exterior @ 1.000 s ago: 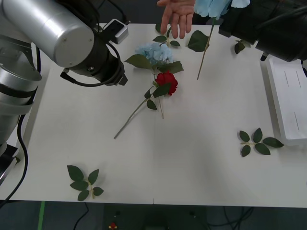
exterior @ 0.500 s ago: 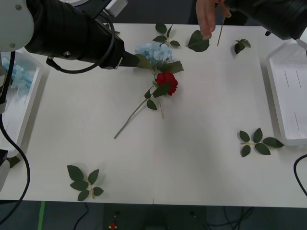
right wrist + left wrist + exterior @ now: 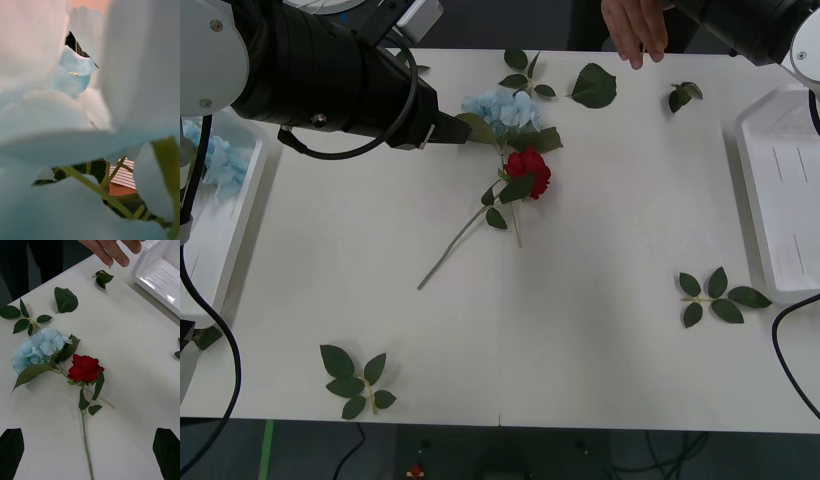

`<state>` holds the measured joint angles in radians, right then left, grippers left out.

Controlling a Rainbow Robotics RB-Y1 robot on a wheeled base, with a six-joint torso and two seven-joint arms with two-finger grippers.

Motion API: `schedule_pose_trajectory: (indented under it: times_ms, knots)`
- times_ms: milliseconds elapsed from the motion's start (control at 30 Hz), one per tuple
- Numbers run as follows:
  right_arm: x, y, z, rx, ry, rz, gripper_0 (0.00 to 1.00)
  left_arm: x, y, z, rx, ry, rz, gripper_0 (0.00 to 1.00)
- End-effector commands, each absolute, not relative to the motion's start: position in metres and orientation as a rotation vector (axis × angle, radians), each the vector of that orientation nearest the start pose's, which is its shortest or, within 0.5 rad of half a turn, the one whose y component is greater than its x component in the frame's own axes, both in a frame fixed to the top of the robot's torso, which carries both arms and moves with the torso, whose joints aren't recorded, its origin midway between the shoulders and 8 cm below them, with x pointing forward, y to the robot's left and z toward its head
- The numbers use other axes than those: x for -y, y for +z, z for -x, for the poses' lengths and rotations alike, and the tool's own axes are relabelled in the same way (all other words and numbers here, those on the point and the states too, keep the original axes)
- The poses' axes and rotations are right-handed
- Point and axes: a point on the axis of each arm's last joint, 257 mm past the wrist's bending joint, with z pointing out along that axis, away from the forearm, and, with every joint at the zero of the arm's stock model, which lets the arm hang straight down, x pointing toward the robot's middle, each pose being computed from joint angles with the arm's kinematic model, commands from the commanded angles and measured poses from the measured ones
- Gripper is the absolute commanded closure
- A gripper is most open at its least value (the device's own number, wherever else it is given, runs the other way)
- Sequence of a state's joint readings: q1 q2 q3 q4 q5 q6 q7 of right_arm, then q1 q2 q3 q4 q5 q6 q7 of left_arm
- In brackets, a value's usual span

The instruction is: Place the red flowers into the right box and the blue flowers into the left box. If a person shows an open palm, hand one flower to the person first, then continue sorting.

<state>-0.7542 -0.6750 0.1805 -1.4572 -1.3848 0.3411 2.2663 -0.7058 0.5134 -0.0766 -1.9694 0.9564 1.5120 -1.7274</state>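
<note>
A red flower (image 3: 528, 170) lies mid-table, its stem (image 3: 450, 252) running toward me; it also shows in the left wrist view (image 3: 85, 368). A blue flower (image 3: 502, 108) lies touching it on the far side (image 3: 39, 348). My left gripper (image 3: 89, 452) hovers open above the rose's stem, black fingertips (image 3: 11, 450) wide apart; its tip (image 3: 455, 128) sits beside the blue head. More blue flowers (image 3: 215, 160) lie in the left box (image 3: 220, 250). The right box (image 3: 785, 210) holds nothing visible. Pale blue petals (image 3: 75, 123) and green stems press against the right wrist camera. A person's hand (image 3: 635, 30) hangs at the far edge beside my right arm (image 3: 750, 25).
Loose leaf sprigs lie at the near left (image 3: 355, 380), near right (image 3: 720, 298), far middle (image 3: 525, 75) and far right (image 3: 685, 95); a single large leaf (image 3: 593, 86) sits below the hand. The table's near half is bare between the sprigs.
My right arm rose out of the top of the front view with the blue flower, toward the hand. The hand shifted right, fingers now pointing down. My left arm swung in over the flowers.
</note>
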Motion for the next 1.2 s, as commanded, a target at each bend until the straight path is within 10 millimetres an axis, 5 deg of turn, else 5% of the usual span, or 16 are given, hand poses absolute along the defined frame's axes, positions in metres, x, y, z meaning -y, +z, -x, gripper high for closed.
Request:
schedule_pose_trajectory:
  times_ms: [33, 67, 100, 800, 1200]
  knots:
    - [0.153, 0.143, -0.640, -1.200, 0.287, 0.505, 0.60, -0.075, -0.027, -0.491, -1.928, -0.374, -0.972, 0.00]
    - [0.153, 0.142, -0.640, -1.202, 0.294, 0.502, 0.23, -0.075, -0.027, -0.491, -1.928, -0.374, -0.972, 0.00]
    - [0.154, 0.142, -0.640, -1.204, 0.295, 0.501, 0.00, -0.075, -0.027, -0.491, -1.928, -0.374, -0.972, 0.00]
    - [0.160, 0.123, -0.640, -1.250, 0.309, 0.513, 0.00, -0.075, -0.027, -0.491, -1.928, -0.374, -0.972, 0.00]
    - [0.160, 0.099, -0.590, -1.293, 0.391, 0.612, 0.00, -0.093, -0.054, -0.484, -2.031, -0.338, -0.993, 0.00]
